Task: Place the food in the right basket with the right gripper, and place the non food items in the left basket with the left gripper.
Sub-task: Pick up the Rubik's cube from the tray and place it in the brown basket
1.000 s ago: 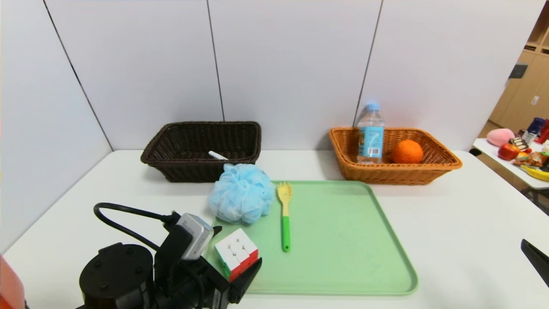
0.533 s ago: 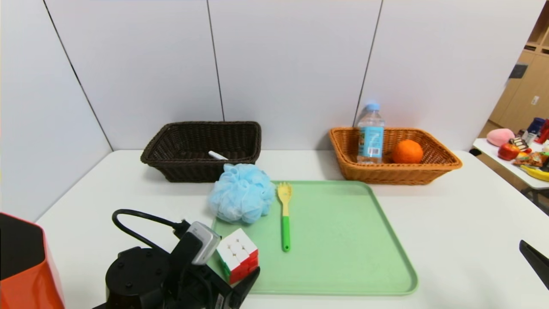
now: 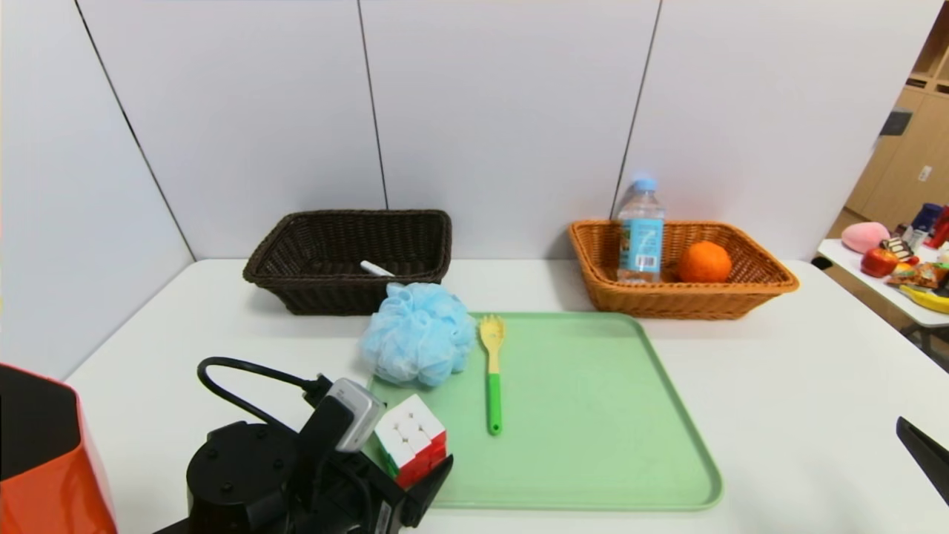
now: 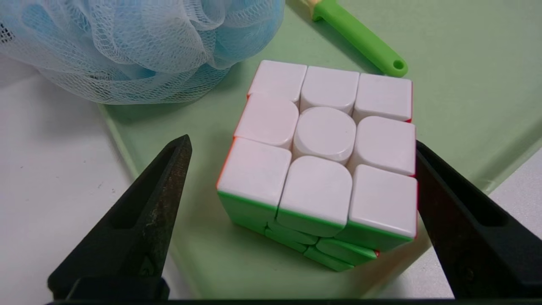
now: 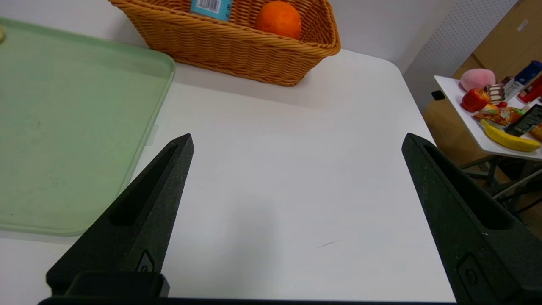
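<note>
i see a glossy plastic cube (image 4: pixel 324 163), a soft mesh pouf (image 4: pixel 135 46), a matt plastic tray (image 3: pixel 593 415), two woven wicker baskets (image 3: pixel 682 300), a smooth white table (image 5: pixel 288 178), and matt black gripper fingers (image 4: pixel 139 224).

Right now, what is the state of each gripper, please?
Left gripper: open, fingers on either side of the puzzle cube, not yet holding it.
Right gripper: open, empty, over the table.
</note>
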